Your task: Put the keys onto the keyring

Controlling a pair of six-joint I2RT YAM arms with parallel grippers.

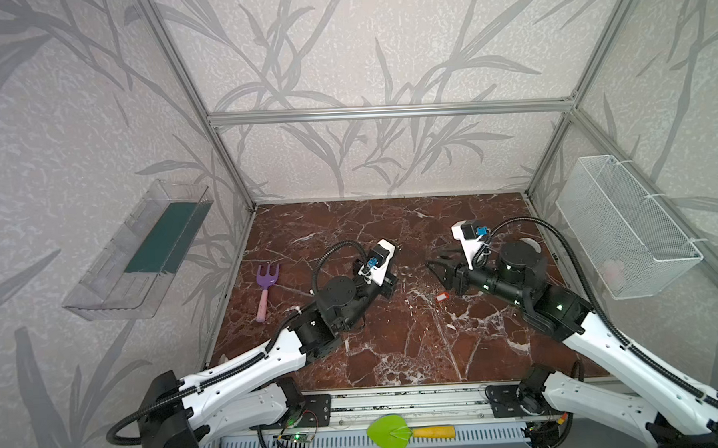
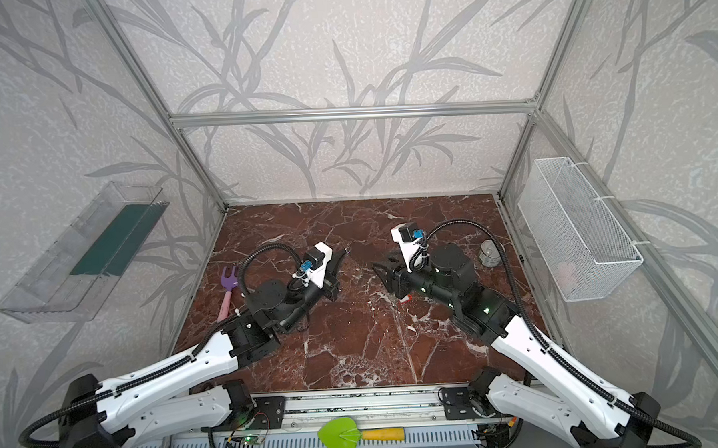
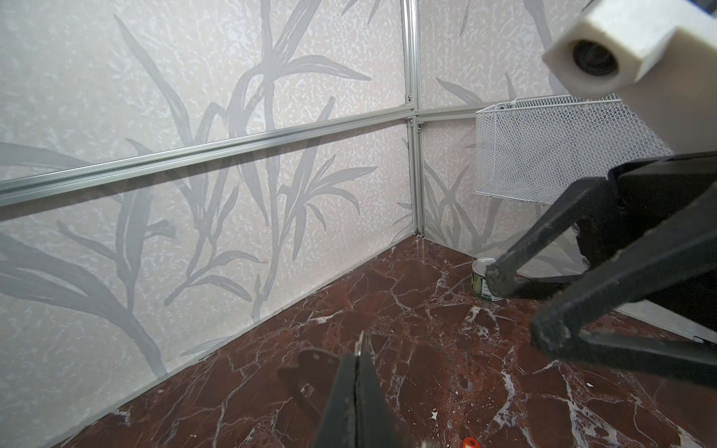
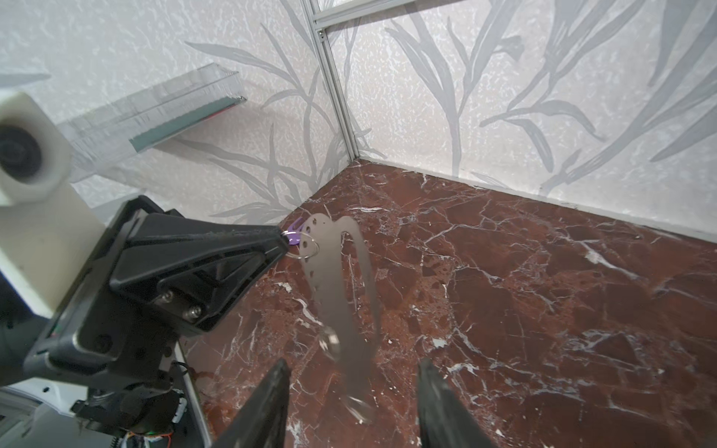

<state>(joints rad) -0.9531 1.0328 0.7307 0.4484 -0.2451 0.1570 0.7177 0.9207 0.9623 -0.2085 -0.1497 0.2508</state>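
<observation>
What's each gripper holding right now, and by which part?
Left gripper: shut on a small wire ring at the holed edge of the keyring, which dangles from it. Right gripper: open, holding nothing; the keyring's lower end hangs in front of its fingers.

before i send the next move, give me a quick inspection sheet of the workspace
surface: red marble tabletop, white veins, no spill seen
job's things: keys lie loose on the marble near the right arm; keyring hangs in the air from a small wire ring
clutter: purple toy rake on the left; tin can at right rear; green toy trowel on the front rail
grippers: left claw shut on the keyring's wire ring; right claw open, holding nothing
cables: black hoses loop over both wrists, none seen snagged
surroundings: clear shelf on left wall; mesh basket on right wall
</observation>
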